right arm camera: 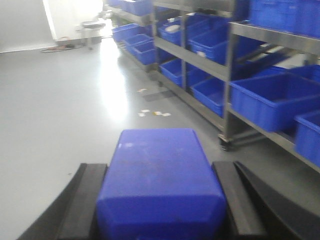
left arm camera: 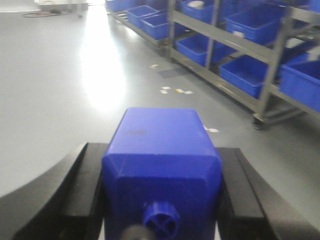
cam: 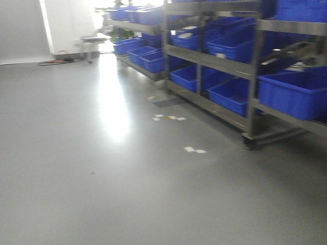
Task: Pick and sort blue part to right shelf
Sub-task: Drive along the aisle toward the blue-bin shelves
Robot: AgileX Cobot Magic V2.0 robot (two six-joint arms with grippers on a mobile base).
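My right gripper [right arm camera: 159, 167] is shut on the blue part [right arm camera: 160, 175], a dark-blue block with sloped shoulders; its cap end is cut off by the frame's bottom edge. My left gripper [left arm camera: 160, 150] is shut on a similar blue block [left arm camera: 160, 150] whose small round knob [left arm camera: 161, 220] faces the camera. Black fingers [left arm camera: 85, 185] press both sides of each block. The right shelf [cam: 214, 60], a steel rack with blue bins [cam: 291, 94], stands on the right of every view, well ahead of both grippers. Neither gripper shows in the front view.
Grey floor stretches ahead and to the left. White scraps [cam: 194, 150] lie on the floor near the rack's caster [cam: 249, 142]. A second rack with bins [cam: 138, 53] and a stool [cam: 94, 41] stand far back by a bright doorway.
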